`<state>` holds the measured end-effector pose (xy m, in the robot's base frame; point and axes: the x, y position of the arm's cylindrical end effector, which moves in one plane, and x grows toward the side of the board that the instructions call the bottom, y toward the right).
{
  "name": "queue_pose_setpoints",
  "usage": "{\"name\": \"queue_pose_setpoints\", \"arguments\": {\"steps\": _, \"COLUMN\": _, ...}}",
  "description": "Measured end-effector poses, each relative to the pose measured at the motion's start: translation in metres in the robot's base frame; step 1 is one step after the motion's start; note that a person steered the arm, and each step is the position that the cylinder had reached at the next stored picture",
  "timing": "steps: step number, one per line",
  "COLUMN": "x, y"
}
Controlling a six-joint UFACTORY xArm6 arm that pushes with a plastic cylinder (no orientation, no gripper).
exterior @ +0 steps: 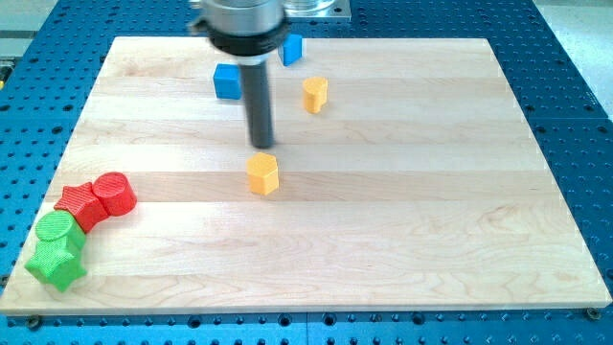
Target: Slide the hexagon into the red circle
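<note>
My tip is just behind the yellow hexagon, which sits near the middle of the tabletop. There is no claw here, only the rod. The red circle lies by the left edge, touching a red star, with a green circle and green star below.

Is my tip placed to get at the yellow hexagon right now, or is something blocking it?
Probably yes. My tip sits just above the yellow hexagon in the view, with only bare board between them. The red circle lies far toward the view's left.
</note>
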<state>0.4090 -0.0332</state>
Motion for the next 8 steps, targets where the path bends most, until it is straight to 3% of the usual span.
{"name": "queue_pose_setpoints", "arguments": {"steps": 1, "x": 0.079, "y": -0.044}}
{"name": "queue_pose_setpoints", "arguments": {"steps": 2, "x": 0.119, "y": -0.074}}
{"name": "queue_pose_setpoints", "arguments": {"steps": 3, "x": 0.079, "y": -0.02}}
{"name": "queue_pose_setpoints", "arguments": {"steps": 4, "x": 0.134, "y": 0.005}}
{"name": "queue_pose_setpoints", "arguments": {"steps": 5, "x": 0.171, "y": -0.041}}
{"name": "queue_pose_setpoints", "arguments": {"steps": 6, "x": 0.171, "y": -0.098}}
{"name": "queue_pose_setpoints", "arguments": {"steps": 7, "x": 0.155, "y": -0.022}}
{"name": "queue_pose_setpoints", "arguments": {"steps": 8, "x": 0.145, "y": -0.024}}
